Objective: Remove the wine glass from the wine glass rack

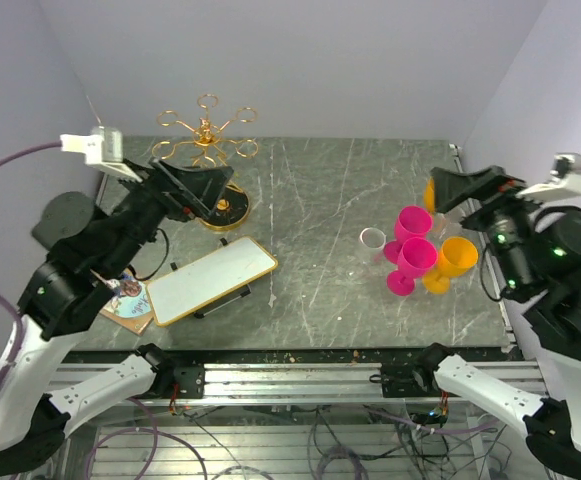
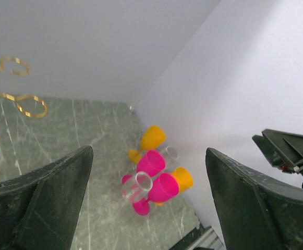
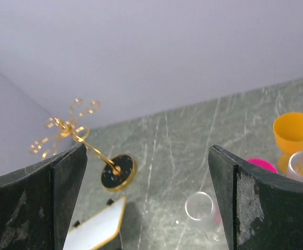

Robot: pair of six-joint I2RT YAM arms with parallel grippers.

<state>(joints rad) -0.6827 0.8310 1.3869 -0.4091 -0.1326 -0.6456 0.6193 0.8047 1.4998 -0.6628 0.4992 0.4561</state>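
Left gripper (image 1: 220, 194) spread beside gold ring-armed rack (image 1: 206, 130), black base.

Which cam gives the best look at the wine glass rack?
Right wrist: the wine glass rack shows ring loops, post and black base together. Top external shows the loops from above, but the left tool hides part of the post and base. Left wrist catches only a few loops at its left edge.

wine glass rack (image 1: 206, 129) — gold, black base (image 3: 111, 178) | table (image 1: 320, 220) — grey marbled
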